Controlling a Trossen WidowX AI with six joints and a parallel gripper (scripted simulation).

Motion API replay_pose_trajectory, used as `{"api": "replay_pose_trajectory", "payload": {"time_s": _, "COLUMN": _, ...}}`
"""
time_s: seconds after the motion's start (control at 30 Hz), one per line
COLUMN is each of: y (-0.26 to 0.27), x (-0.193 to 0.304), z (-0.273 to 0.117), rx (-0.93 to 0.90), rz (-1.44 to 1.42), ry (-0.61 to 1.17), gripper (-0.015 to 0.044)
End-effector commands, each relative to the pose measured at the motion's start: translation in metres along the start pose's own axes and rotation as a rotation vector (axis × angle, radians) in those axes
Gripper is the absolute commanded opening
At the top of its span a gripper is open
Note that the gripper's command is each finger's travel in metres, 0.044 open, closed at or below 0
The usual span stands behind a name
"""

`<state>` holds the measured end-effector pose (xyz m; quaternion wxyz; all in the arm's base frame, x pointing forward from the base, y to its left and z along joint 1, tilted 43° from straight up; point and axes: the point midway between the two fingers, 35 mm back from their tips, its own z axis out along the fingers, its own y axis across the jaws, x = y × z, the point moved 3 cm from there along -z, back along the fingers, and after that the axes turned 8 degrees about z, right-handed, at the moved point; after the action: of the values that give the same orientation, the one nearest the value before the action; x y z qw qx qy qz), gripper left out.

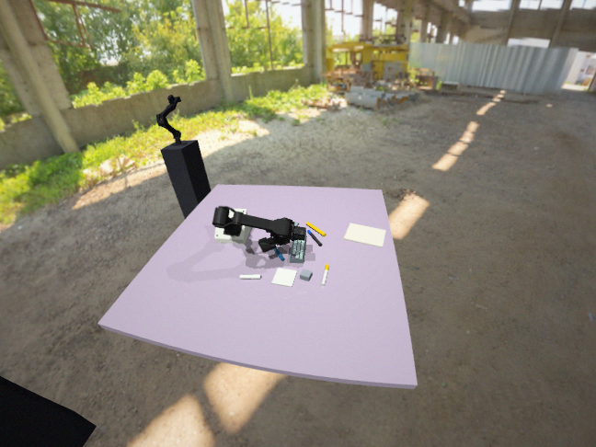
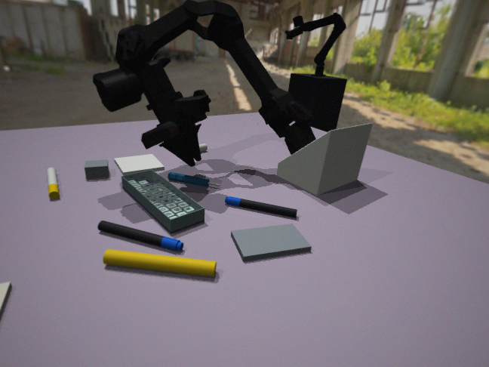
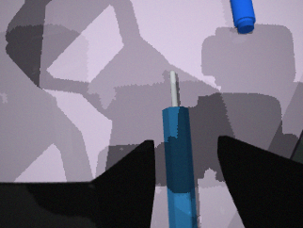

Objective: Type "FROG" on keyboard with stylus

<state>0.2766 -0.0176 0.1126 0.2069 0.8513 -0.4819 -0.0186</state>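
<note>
The blue stylus (image 1: 280, 254) (image 2: 189, 180) (image 3: 178, 151) lies flat on the desk, its thin pale tip pointing up the wrist view. My gripper (image 2: 195, 159) (image 3: 185, 147) is open and points down above it. In the wrist view one finger is on each side of the stylus body, with a gap on both sides. The dark green keyboard (image 1: 297, 252) (image 2: 187, 222) lies beside the stylus; only a sliver of its edge (image 3: 299, 153) shows at the right of the wrist view. Its letters cannot be read now. The fingertips are hidden in the top view.
A black marker with a blue cap (image 2: 260, 206) (image 3: 242, 14) lies beyond the stylus tip. Another black marker (image 2: 133, 233) and a yellow stick (image 2: 159, 263) lie beside the keyboard. A grey slab (image 2: 270, 242), white pad (image 2: 139, 162), grey block (image 2: 96, 169) and white-yellow marker (image 2: 53, 181) lie around.
</note>
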Motion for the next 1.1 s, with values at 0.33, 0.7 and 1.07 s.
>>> {"api": "replay_pose_trajectory", "payload": {"time_s": 0.33, "y": 0.000, "x": 0.006, "z": 0.012, "rx": -0.002, "rz": -0.006, "ry": 0.003, "gripper": 0.0150}}
{"api": "replay_pose_trajectory", "payload": {"time_s": 0.7, "y": -0.001, "x": 0.012, "z": 0.022, "rx": -0.002, "rz": -0.006, "ry": 0.004, "gripper": 0.0150}}
{"api": "replay_pose_trajectory", "payload": {"time_s": 1.07, "y": -0.002, "x": 0.017, "z": 0.031, "rx": -0.002, "rz": -0.006, "ry": 0.004, "gripper": 0.0150}}
